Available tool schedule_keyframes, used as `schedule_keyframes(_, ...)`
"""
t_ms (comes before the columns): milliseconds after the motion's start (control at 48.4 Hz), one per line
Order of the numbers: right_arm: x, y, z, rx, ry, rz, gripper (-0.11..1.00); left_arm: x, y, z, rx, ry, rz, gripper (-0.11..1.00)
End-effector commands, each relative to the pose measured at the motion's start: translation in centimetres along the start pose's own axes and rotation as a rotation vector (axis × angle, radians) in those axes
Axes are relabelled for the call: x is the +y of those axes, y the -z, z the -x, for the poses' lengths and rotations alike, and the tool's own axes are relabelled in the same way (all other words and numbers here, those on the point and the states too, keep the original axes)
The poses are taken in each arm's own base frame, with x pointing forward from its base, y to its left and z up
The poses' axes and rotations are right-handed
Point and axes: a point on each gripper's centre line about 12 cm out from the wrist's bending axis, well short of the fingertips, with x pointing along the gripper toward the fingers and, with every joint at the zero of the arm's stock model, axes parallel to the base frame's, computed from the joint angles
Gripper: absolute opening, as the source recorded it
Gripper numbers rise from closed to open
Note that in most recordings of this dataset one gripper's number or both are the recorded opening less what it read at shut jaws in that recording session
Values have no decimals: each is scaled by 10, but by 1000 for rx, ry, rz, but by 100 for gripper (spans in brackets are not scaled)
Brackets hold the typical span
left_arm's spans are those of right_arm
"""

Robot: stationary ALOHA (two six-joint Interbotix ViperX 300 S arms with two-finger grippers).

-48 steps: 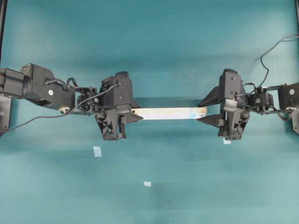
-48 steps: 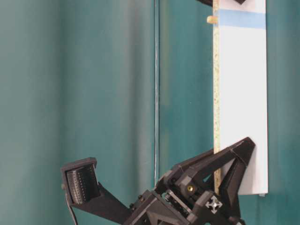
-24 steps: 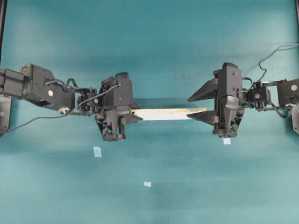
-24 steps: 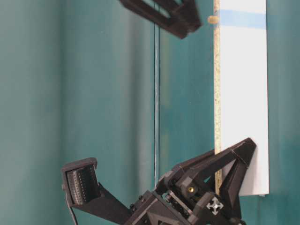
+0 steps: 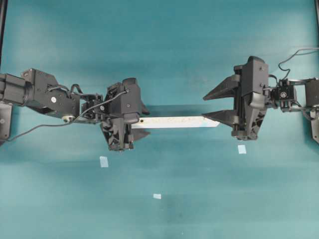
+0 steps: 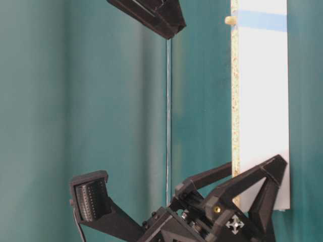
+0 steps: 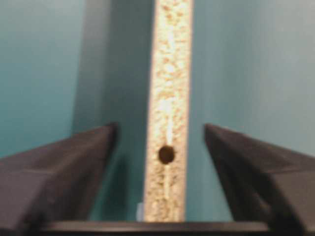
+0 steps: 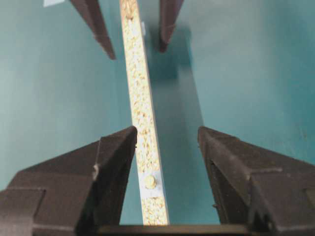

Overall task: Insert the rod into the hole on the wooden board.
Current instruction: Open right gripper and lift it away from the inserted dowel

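Note:
The wooden board (image 5: 174, 122) stands on its long edge, speckled edge up. The rod (image 8: 150, 181) sits in the hole at the light-blue mark near the board's right end, and its tip (image 6: 230, 20) pokes out of the edge. My right gripper (image 8: 166, 130) hangs open above that end, with its fingers (image 5: 219, 92) apart from the board. My left gripper (image 7: 160, 129) is open astride the other end, and neither of its fingers (image 7: 74, 162) touches the board. An empty dark hole (image 7: 166, 154) shows at that end.
Three pale-blue tape squares lie flat on the teal table: one (image 5: 103, 161) in front of the left arm, one (image 5: 157, 196) near the front middle, one (image 5: 241, 149) under the right arm. A cable (image 5: 294, 52) loops at the back right.
My left gripper has let go of the board's left end and now stands wide open. My right gripper has lifted away from the rod end.

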Motion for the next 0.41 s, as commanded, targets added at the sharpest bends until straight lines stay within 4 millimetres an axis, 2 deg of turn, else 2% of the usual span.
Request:
schedule_keyframes(0, 2, -7, 2, -22, -6, 1, 66, -3, -11, 6, -36, 7, -12, 97)
schedule_keyframes(165, 2, -7, 2, -22, -6, 1, 66, -3, -15, 11, -52, 8, -12, 94)
schedule_keyframes(393, 1, -6, 8, -28, -7, -1, 65, 3, -26, 35, -91, -1, -1, 94)
